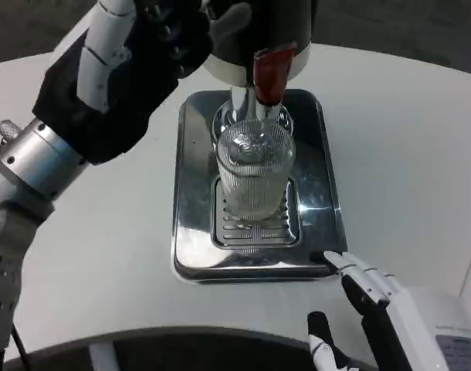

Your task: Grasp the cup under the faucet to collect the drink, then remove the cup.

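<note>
The ribbed glass cup (252,174) stands on the drip tray (191,232) under the faucet (268,77), held by neither hand. The right hand (374,305) waits open above the surface near the tray's corner; whether the left hand (154,42), raised by the dispenser (251,31), grips anything I cannot tell. A careless sideways reach could tip the tall cup or knock it against the spout.

My ribbed clear glass cup (252,174) stands on a glossy, mirror-bright metal tray (191,193) with a slotted grate, upon the matt white table (405,147).
</note>
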Tool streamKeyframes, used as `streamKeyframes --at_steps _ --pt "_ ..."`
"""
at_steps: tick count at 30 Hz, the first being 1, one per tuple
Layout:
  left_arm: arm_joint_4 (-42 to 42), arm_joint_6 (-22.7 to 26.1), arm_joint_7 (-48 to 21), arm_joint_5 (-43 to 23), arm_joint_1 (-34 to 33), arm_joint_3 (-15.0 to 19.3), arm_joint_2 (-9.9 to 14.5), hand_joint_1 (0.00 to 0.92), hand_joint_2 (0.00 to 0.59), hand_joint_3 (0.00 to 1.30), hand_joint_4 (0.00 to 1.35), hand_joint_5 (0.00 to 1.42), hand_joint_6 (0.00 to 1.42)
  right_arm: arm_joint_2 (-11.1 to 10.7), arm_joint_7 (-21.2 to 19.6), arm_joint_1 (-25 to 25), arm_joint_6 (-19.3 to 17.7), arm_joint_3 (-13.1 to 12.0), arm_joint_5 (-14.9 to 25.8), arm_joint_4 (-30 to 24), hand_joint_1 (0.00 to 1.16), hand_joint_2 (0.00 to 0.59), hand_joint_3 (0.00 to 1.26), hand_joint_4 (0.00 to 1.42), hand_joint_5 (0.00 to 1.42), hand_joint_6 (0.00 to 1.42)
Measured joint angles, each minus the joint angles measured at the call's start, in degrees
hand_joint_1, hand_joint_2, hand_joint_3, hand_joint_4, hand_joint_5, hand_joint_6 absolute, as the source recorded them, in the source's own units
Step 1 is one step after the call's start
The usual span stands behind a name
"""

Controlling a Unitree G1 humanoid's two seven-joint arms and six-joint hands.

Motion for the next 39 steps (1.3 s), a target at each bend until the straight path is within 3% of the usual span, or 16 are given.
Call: streamKeyframes --at_steps 10,19,28,32,39 --pt "3.8 -0.2 -3.9 5.7 -4.1 -3.1 -3.1 0.000 0.144 0.00 0.00 0.01 0.01 0.1 -0.3 1.3 0.0 -0.4 0.3 -0.9 0.38 0.540 0.22 0.18 0.25 0.38" --pt "4.3 -0.2 -5.6 8.0 -4.8 -3.4 -3.5 0.000 0.137 0.00 0.00 0.02 0.01 0.3 -0.7 2.2 0.0 -0.9 1.0 -1.6 0.38 0.540 0.22 0.18 0.25 0.39" --pt "3.6 -2.0 -8.0 12.3 -4.8 -3.8 -1.6 0.000 0.129 0.00 0.00 0.08 0.06 0.5 -0.7 2.3 0.0 -0.7 1.0 -1.6 0.38 0.540 0.22 0.19 0.25 0.40" --pt "3.4 -3.8 -8.7 13.4 -4.3 -3.8 -1.2 0.000 0.123 0.00 0.00 0.09 0.06 0.5 -0.7 2.3 0.0 -0.4 1.0 -1.6 0.38 0.540 0.22 0.19 0.25 0.33" --pt "2.9 -12.3 -10.4 18.1 -2.8 -4.7 0.7 0.000 0.118 0.00 0.00 0.09 0.06 0.5 -0.6 1.3 0.0 -0.1 0.8 -1.6 0.38 0.540 0.21 0.16 0.20 0.28"
